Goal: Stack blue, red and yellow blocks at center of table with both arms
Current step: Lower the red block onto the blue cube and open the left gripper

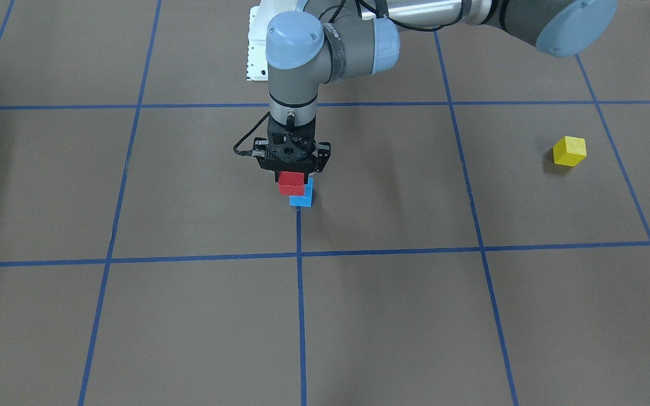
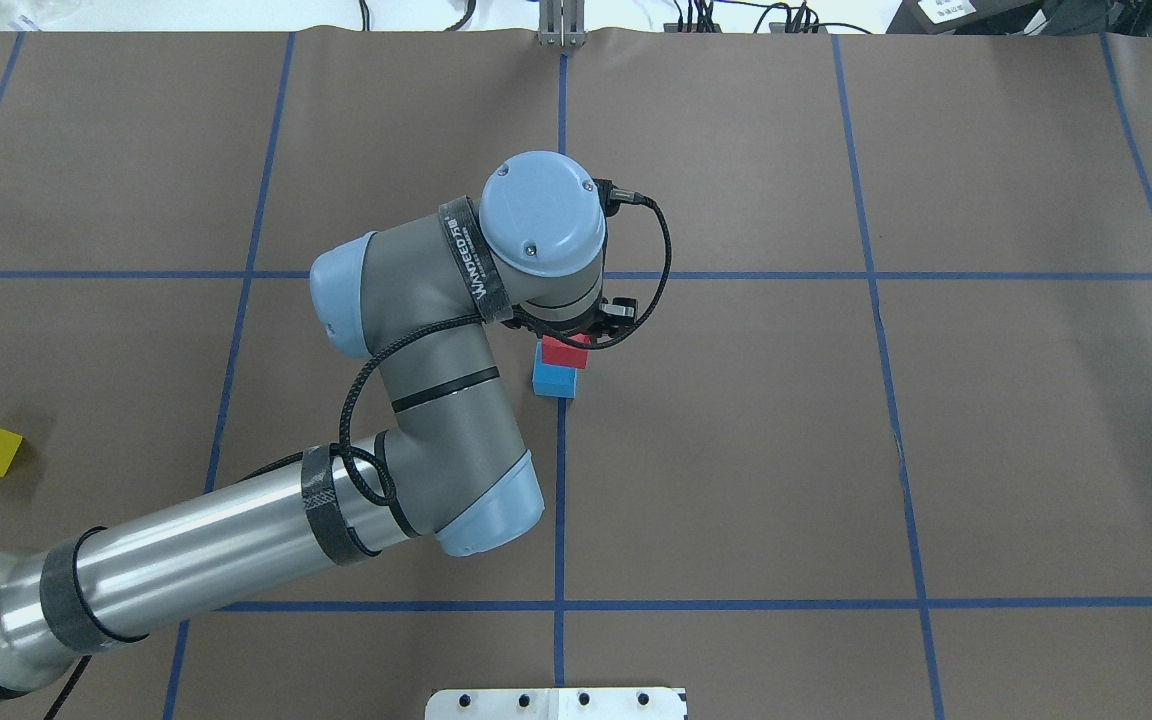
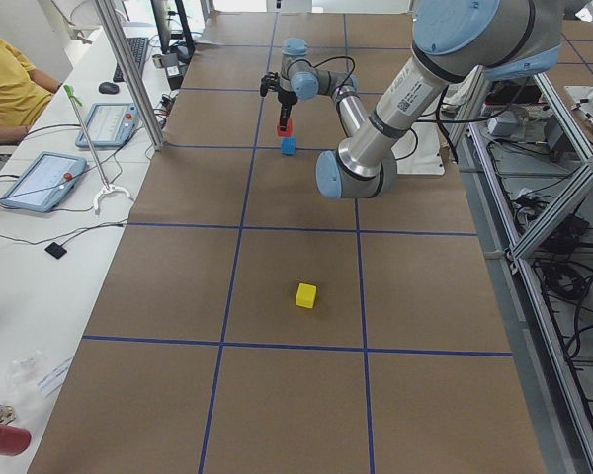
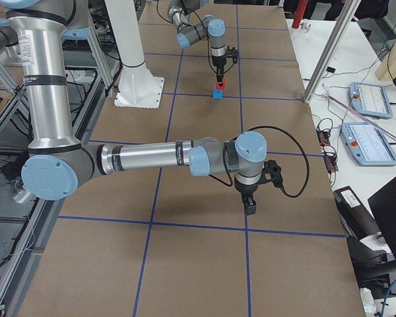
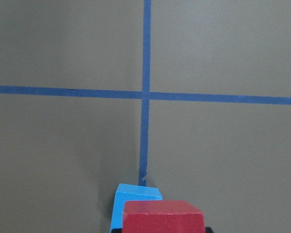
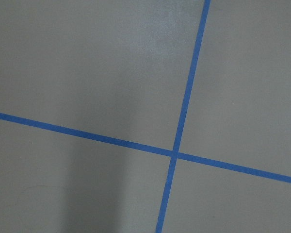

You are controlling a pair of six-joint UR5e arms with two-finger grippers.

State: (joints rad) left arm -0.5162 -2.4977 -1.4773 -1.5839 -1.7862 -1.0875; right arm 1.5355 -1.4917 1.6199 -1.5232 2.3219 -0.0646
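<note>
Nearest, small yellow cube sits loose on brown blue-taped table as last piece; mid-table left gripper clamps red cube just over centre blue cube for stacking; farthest right gripper idles clear, opening cannot tell.

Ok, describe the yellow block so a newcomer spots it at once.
Start at the brown table with its blue tape grid; go to the robot's left end. There the yellow block lies alone inside a square, far from the red block and blue block at centre.
</note>
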